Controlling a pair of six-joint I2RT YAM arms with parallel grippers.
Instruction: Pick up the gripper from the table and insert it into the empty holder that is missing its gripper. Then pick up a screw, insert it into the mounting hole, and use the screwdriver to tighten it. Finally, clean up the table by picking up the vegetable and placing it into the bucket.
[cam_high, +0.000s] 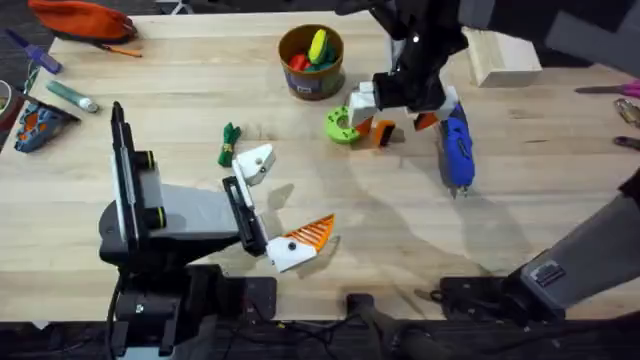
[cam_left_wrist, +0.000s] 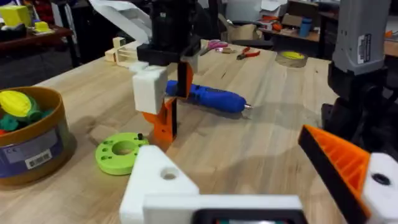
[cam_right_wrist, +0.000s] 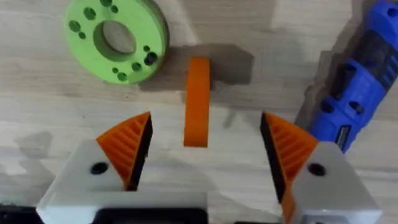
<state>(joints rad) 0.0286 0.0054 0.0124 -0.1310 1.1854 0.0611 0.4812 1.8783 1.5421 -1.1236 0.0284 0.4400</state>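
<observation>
I have the right gripper (cam_right_wrist: 202, 155) hanging over the far middle of the bench (cam_high: 400, 240), its jaws spread wide and holding nothing, with the gripper (cam_right_wrist: 198, 102), the loose orange pad, lying on the wood directly between and just ahead of its fingertips. The green ring disc (cam_right_wrist: 116, 38) sits just beside that pad on one side and the screwdriver (cam_right_wrist: 351, 87) lies near it on the other, toward the right edge, so I judge the step in hand is the first pickup. To do it well I would come straight down, keep the pad centred between the ribbed faces, and close across its narrow width without nudging the disc or the blue tool. The left gripper (cam_high: 285, 205) waits near the front edge, also spread wide and empty; its bare white finger is the holder (cam_high: 255, 163), and the vegetable (cam_high: 229, 143) lies just beside it toward the far edge. The bucket (cam_high: 311, 62) stands near the far edge, already holding toy pieces. There is a white label on the bucket's band, but I cannot read it.
</observation>
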